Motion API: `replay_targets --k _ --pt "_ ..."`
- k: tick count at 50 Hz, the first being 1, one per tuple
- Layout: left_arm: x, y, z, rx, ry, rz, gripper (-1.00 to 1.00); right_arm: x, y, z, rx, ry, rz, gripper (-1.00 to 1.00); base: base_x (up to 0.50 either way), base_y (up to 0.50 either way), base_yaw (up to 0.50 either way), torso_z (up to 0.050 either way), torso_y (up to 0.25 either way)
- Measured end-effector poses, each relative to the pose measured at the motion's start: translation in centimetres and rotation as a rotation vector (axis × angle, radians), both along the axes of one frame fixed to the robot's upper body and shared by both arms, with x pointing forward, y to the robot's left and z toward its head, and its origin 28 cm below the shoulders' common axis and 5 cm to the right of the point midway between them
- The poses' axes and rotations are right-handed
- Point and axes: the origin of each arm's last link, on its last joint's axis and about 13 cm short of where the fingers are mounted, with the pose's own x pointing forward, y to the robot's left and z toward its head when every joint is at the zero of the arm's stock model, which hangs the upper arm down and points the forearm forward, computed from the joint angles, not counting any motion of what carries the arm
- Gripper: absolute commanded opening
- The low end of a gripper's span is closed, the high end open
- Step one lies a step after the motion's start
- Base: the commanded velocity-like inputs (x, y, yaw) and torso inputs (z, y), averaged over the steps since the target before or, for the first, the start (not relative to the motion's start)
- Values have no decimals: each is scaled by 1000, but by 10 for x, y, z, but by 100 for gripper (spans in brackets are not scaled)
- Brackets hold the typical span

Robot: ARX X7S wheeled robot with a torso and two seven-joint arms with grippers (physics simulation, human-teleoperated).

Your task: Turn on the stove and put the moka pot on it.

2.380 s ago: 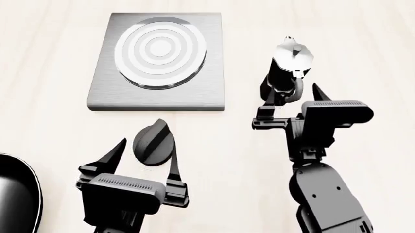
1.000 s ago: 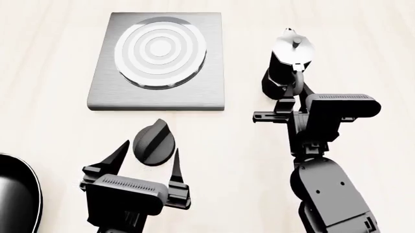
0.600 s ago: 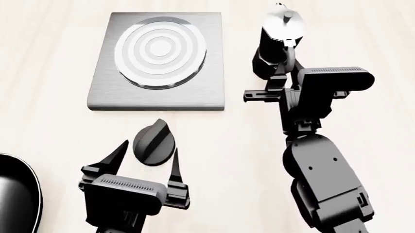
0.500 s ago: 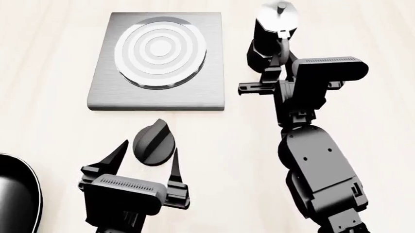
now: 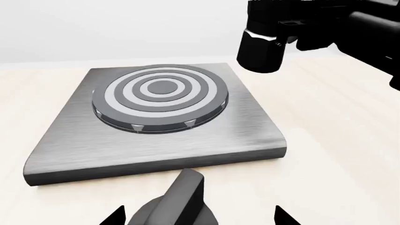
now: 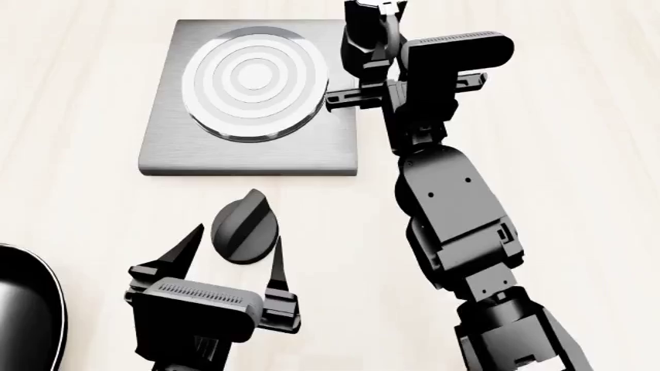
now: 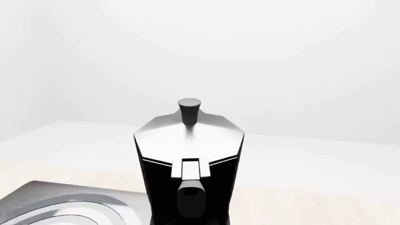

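The stove [image 6: 247, 147] is a grey square plate with burner rings, at the upper left of the head view. Its round black knob [image 6: 244, 226] lies on the table in front of it. My left gripper [image 6: 235, 249] is open, with one finger on each side of the knob and not touching it. In the left wrist view the knob [image 5: 178, 206] sits between the fingertips [image 5: 116, 217]. My right gripper [image 6: 378, 66] is shut on the moka pot [image 6: 367, 29] by its handle and holds it in the air over the stove's right edge. The pot [image 7: 187, 154] is upright. It also shows in the left wrist view [image 5: 261, 49].
A black frying pan [image 6: 26, 309] lies at the lower left edge of the head view, beside my left arm. The right arm [image 6: 454, 216] stretches across the table to the right of the stove. The table is light wood.
My right gripper has lifted the moka pot off the table to the right of the stove and carried it left and away, to over the stove's right edge. The left gripper has stayed at the knob.
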Motion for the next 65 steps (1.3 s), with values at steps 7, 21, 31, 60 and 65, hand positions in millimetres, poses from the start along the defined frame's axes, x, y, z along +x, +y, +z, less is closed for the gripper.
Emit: replay_targets --k 7,21,31,60,65 --pt "0 0 0 -2 0 1 100 9 14 5 -14 0 34 -100 0 0 0 2 1" --pt "0 1 -1 -5 2 0 100 21 44 17 -45 0 125 -100 0 0 0 0 1" --pt "0 1 0 -7 1 1 100 24 61 23 -70 -1 180 -100 0 0 0 0 1" --pt "-1 2 0 -12 5 1 100 22 80 18 -125 27 282 -100 0 0 0 0 1" --pt "-1 2 1 -12 4 1 100 21 81 17 -134 32 290 -100 0 0 0 0 2"
